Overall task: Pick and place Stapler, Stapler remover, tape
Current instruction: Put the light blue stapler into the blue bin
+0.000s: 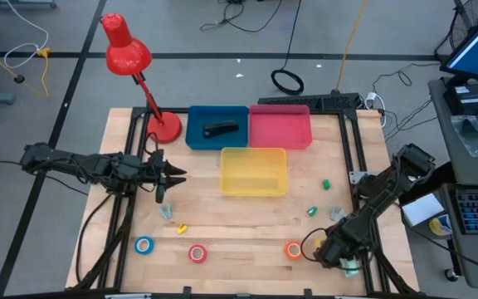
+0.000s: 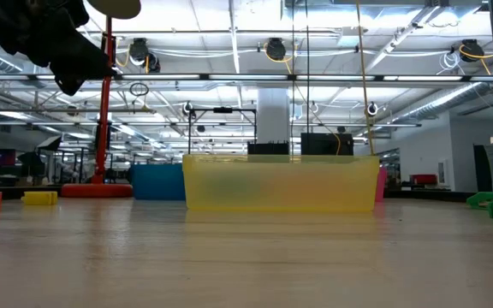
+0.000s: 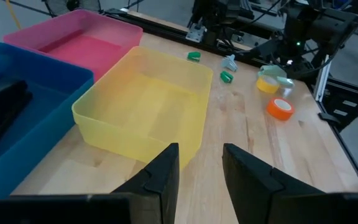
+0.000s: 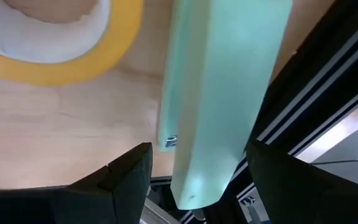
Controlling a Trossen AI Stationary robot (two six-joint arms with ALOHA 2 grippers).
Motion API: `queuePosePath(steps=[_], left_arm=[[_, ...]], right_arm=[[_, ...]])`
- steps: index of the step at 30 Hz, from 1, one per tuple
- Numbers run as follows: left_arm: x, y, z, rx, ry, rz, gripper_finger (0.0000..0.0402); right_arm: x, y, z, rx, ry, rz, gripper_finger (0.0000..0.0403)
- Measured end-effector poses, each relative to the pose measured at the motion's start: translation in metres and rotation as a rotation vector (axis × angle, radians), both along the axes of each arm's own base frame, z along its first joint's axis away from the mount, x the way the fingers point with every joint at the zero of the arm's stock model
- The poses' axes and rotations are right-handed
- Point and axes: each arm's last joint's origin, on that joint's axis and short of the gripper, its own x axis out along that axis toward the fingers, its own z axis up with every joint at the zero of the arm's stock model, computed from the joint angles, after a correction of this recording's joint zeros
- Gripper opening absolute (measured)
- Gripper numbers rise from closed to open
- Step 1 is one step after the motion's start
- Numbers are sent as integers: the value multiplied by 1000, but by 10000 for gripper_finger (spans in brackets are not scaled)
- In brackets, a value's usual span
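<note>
1. My right claw (image 1: 343, 259) hangs low over the near right corner of the tabletop (image 1: 239, 224), fingers spread wide on either side of a pale green stapler (image 4: 219, 93); I cannot tell whether they touch it.
2. The yellow tape roll (image 4: 61, 43) lies on the wood just beside that stapler.
3. My left claw (image 1: 177, 175) hovers above the left part of the tabletop, pointing toward the yellow bin (image 1: 254, 171); its fingers (image 3: 160, 177) stand a narrow gap apart and hold nothing.
4. The orange tape roll (image 1: 293, 249) sits near my right claw; the red tape roll (image 1: 197, 252) and the blue tape roll (image 1: 143, 245) lie along the near edge, well apart.
5. A dark stapler (image 1: 220, 129) rests inside the blue bin (image 1: 217, 126), beside the pink bin (image 1: 280, 127).
6. Small green pieces (image 1: 325, 184) lie to the right of the yellow bin; I cannot tell what they are.
7. A red desk lamp (image 1: 131, 62) stands at the far left corner.
</note>
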Motion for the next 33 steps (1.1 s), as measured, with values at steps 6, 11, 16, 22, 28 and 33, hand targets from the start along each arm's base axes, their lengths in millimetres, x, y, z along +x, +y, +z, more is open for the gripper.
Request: queuePosePath(steps=[6,11,16,22,28,33], left_arm=[[0,0,0,0,0,0,122],[0,0,0,0,0,0,122],[0,0,0,0,0,0,122],[0,0,0,0,0,0,122],[0,0,0,0,0,0,122],[0,0,0,2,0,-1,122]], right_arm=[[-3,2,0,-7,7,-1,227],[-2,2,0,-12,9,-8,180],[-2,2,0,-17,14,-19,140],[-2,2,0,-17,14,-19,121],[-2,2,0,-23,25,-38,123],[-1,4,4,-18,18,-41,122]])
